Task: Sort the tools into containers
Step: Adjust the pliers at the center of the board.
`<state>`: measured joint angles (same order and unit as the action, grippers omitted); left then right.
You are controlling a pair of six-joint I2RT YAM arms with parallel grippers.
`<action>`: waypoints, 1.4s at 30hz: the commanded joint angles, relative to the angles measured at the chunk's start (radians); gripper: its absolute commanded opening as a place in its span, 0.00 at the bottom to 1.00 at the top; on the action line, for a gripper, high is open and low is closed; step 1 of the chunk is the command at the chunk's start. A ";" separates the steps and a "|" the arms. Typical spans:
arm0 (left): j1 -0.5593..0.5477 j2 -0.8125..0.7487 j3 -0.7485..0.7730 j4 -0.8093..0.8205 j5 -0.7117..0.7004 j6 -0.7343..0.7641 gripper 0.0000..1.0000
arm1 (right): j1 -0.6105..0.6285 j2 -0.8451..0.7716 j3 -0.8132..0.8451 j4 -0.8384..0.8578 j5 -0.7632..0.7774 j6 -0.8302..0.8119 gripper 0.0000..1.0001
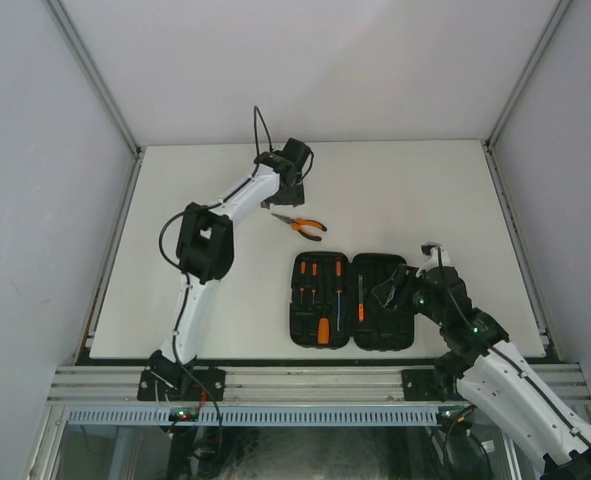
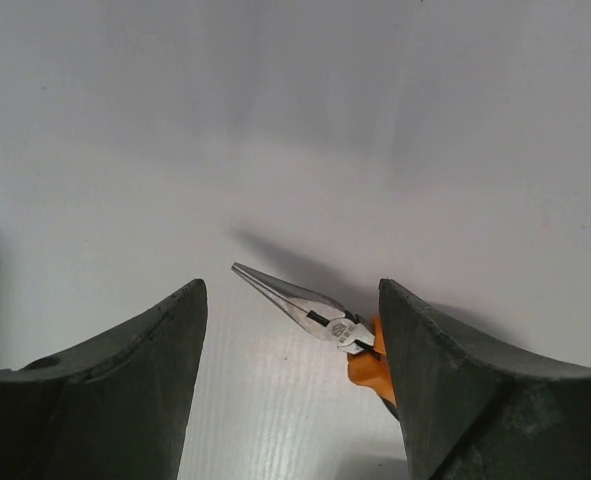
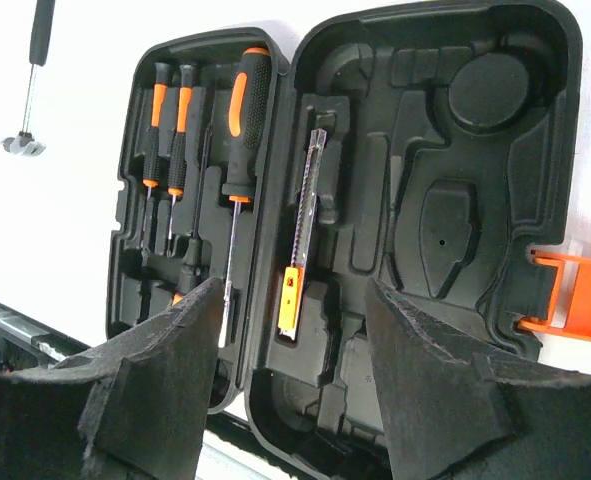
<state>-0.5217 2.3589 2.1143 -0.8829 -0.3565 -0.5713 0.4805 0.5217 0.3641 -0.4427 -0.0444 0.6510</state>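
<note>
One pair of pliers (image 2: 320,315), loose on the worktop (image 1: 395,190) just beyond the case (image 1: 380,300), nose slanting away between the left claw's (image 2: 292,290) wide, empty fingers; left arm nearer.

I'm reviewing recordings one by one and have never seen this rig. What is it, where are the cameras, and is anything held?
Two white-and-black robot arms stand at a white table's near edge. The overhead picture shows both. The other two look out from each wrist, past its own dark fingers. An open black moulded plastic tool case holds orange-and-black screwdrivers. Orange-handled needle-nose pliers lie on the table. The left gripper is open over them, and the right gripper is open over the case. Nothing is held.
</note>
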 commanded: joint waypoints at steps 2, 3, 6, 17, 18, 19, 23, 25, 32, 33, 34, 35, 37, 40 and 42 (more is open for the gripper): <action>0.006 0.028 0.091 -0.096 -0.054 0.058 0.73 | 0.000 0.014 0.016 0.025 -0.015 -0.011 0.58; 0.008 0.035 0.094 -0.101 -0.046 0.059 0.73 | 0.000 0.017 0.016 0.027 -0.017 -0.011 0.58; 0.021 0.058 0.101 -0.124 -0.023 0.061 0.73 | 0.000 0.024 0.016 0.032 -0.023 -0.009 0.58; 0.028 0.058 0.035 -0.124 0.020 0.067 0.71 | 0.001 0.038 0.016 0.041 -0.033 -0.008 0.57; 0.028 0.042 0.009 -0.115 0.022 0.065 0.70 | 0.000 0.038 0.016 0.041 -0.035 -0.009 0.57; 0.028 0.024 -0.022 -0.104 0.024 0.064 0.70 | 0.001 0.039 0.016 0.041 -0.033 -0.008 0.57; 0.026 -0.066 -0.180 -0.041 0.045 0.058 0.69 | 0.002 0.048 0.016 0.047 -0.039 -0.009 0.57; 0.025 -0.111 -0.254 -0.008 0.058 0.053 0.68 | 0.001 0.053 0.016 0.054 -0.044 -0.008 0.57; -0.008 -0.243 -0.474 0.074 0.107 0.044 0.66 | 0.004 0.069 0.016 0.068 -0.055 0.002 0.57; -0.018 -0.256 -0.500 0.090 0.115 0.047 0.66 | 0.005 0.070 0.016 0.069 -0.055 0.002 0.57; -0.029 -0.264 -0.519 0.104 0.121 0.051 0.66 | 0.006 0.070 0.017 0.070 -0.057 0.004 0.57; -0.040 -0.272 -0.532 0.113 0.122 0.054 0.66 | 0.007 0.072 0.016 0.071 -0.058 0.004 0.57; -0.055 -0.288 -0.551 0.132 0.127 0.062 0.66 | 0.009 0.069 0.016 0.070 -0.060 0.004 0.57; -0.060 -0.333 -0.568 0.162 0.118 0.069 0.65 | 0.009 0.063 0.016 0.062 -0.058 0.003 0.57; -0.060 -0.375 -0.578 0.177 0.096 0.068 0.64 | 0.009 0.056 0.015 0.053 -0.053 0.005 0.57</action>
<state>-0.5758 2.0926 1.5639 -0.7616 -0.2546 -0.5198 0.4850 0.5938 0.3641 -0.4179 -0.0948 0.6514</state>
